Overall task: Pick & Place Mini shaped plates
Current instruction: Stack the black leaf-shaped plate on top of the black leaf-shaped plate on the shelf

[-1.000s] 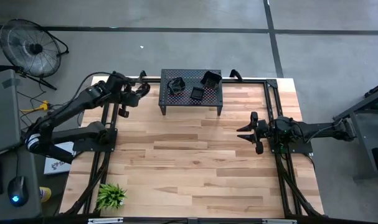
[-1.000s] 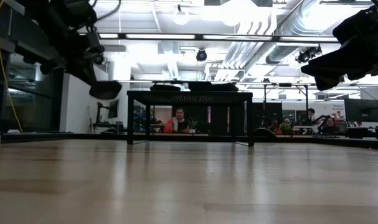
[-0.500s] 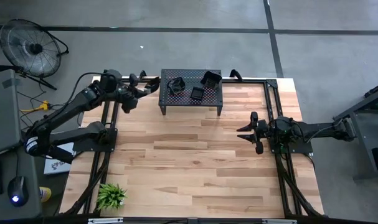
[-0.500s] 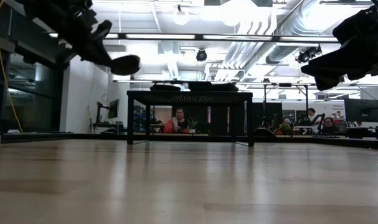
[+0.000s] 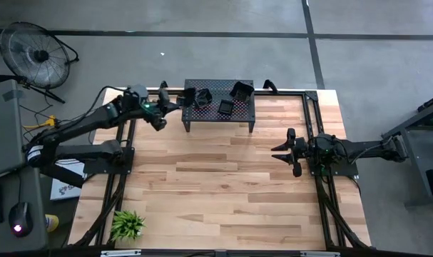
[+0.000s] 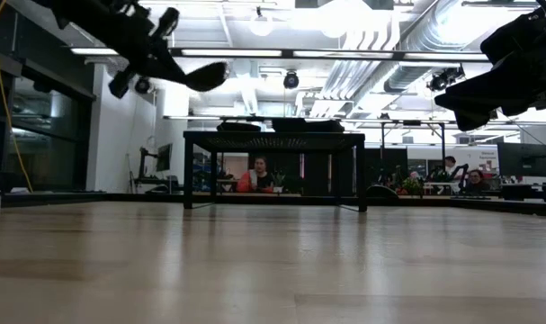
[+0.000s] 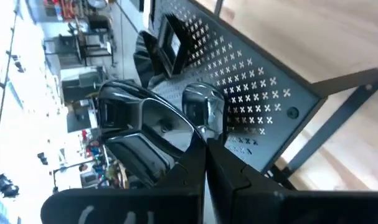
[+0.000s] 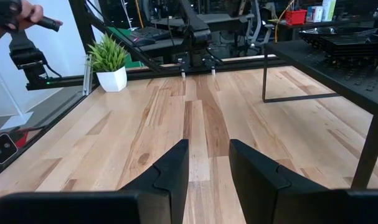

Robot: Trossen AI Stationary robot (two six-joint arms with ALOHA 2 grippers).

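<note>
The left claw (image 7: 204,146) holds one mini plate (image 7: 148,134). In the left wrist view its two fingers are pressed together on the rim of this glossy black dish, and the dish stands out from the fingertips, above the perforated stand (image 7: 263,81). In the high view the same plate (image 5: 190,96) is a small dark shape at the left end of the stand (image 5: 243,108), just over its edge, with the left claw (image 5: 175,102) beside it. The stand is at the far edge of the worktop (image 5: 223,185), near the middle.

The low view gives what the high view does not: the held plate (image 6: 206,76) is in the air, clearly higher than the top of the stand (image 6: 274,139), and tilted a little. It does not touch the stand. The left claw (image 6: 178,66) comes in from the upper left of that view.

More mini plates already lie on the stand. In the high view I see a lobed plate (image 5: 201,96), a small square plate (image 5: 225,107) and a bigger square plate (image 5: 241,90) at the far right corner of the stand. The left wrist view shows some of them tilted, and I cannot count them exactly.

The right claw (image 5: 286,151) waits above the right side of the worktop, well apart from the stand. In the right wrist view its fingers (image 8: 170,171) are apart and nothing is between them. This view shows clearly the green plant (image 8: 111,59) in its white pot at the near left corner of the worktop.
</note>
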